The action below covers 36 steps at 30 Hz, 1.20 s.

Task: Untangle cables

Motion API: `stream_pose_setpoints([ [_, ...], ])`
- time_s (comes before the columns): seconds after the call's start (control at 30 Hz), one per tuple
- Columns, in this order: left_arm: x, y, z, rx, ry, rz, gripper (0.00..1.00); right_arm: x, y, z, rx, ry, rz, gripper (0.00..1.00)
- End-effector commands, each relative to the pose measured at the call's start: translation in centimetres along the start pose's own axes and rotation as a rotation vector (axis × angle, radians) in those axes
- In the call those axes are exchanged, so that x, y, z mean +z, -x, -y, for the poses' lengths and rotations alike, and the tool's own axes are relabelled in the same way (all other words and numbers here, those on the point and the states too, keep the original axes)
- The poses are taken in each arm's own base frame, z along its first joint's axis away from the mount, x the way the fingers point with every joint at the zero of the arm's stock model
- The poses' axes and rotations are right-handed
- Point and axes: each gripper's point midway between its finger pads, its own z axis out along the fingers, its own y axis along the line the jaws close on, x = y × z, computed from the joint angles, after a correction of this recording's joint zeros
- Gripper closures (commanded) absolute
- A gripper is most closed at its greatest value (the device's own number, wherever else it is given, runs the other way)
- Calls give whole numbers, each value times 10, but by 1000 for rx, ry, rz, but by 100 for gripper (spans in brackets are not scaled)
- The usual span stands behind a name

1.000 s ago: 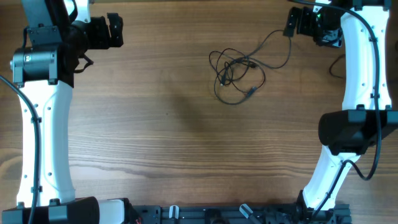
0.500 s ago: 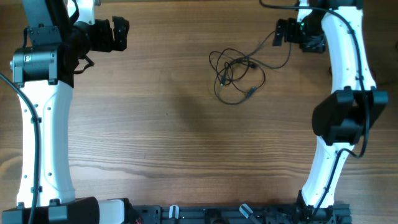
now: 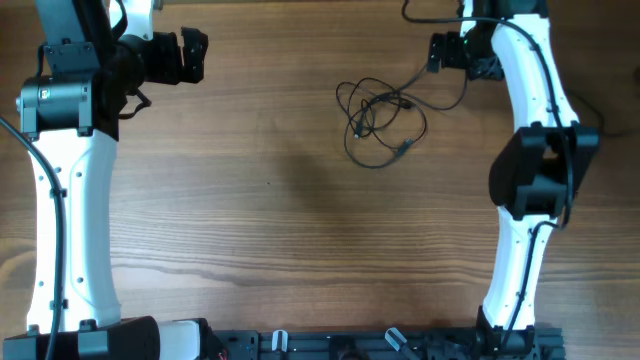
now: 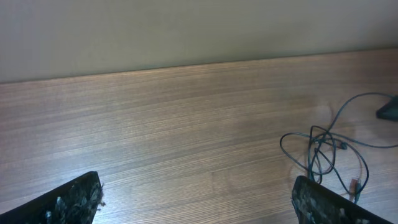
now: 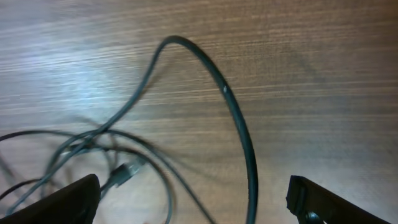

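Cables (image 3: pixel 383 103) just beside right gripper (image 3: pixel 433 52)

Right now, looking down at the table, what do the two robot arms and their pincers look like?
Both have smooth white curved shells linked by chunky black joints. The white-shelled left arm carries a grey cylindrical housing; the white-shelled right arm has a bulky black elbow. Thin black wires run along them. The left gripper and right gripper are black blocks with two dark fingers.
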Motion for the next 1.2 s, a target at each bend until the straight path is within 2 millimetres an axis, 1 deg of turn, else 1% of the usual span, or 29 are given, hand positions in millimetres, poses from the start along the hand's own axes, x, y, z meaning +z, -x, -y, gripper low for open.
stream_pose_setpoints([
  [0.0,-7,3,4,25,-18,18,0,32,-6,9,10,-39,-48,2],
  [0.07,-7,3,4,25,-18,18,0,40,-8,9,11,-40,-60,3],
  [0.1,-7,3,4,25,-18,18,0,44,-9,10,12,-41,-66,6],
  [0.13,-7,3,4,25,-18,18,0,44,-9,10,14,-41,-67,14],
  [0.17,-7,3,4,24,-18,17,0,45,-9,9,15,-40,-67,31],
  [0.2,-7,2,4,24,-18,16,0,45,-9,7,14,-26,-66,45],
  [0.23,-7,2,4,24,-19,14,0,44,-8,3,10,-5,-65,55],
  [0.27,-7,1,4,23,-19,12,0,43,-8,0,10,17,-63,68],
  [0.3,-7,1,4,22,-19,11,0,43,-8,-2,11,29,-64,94],
  [0.37,-7,0,4,22,-19,8,0,42,-8,-14,-7,102,-69,95],
  [0.5,-7,-1,5,20,-20,1,0,33,-7,-47,-59,297,-60,95],
  [0.57,-7,-2,5,19,-21,-4,0,23,-5,-66,-93,417,-45,95],
  [0.6,-7,-3,5,19,-21,-7,0,15,-3,-77,-106,485,-33,95],
  [0.7,-7,-6,5,41,-23,-17,0,-5,0,-96,-130,611,-6,95],
  [0.73,-7,-6,5,40,-23,-17,0,-10,1,-99,-134,632,0,95],
  [0.83,-7,-7,5,39,-24,-21,0,-39,3,-112,-154,705,34,95],
  [0.87,-7,-7,5,39,-24,-22,0,-56,5,-117,-168,728,59,96],
  [0.9,-7,-7,5,39,-24,-22,0,-66,6,-119,-178,737,77,96],
  [0.93,-7,-8,5,39,-25,-24,0,-74,8,-120,-185,742,92,95],
  [1.07,-7,-8,5,38,-25,-24,0,-121,11,-126,-228,746,179,95],
  [1.17,-7,-8,5,38,-25,-24,0,-149,11,-126,-246,743,229,96],
])
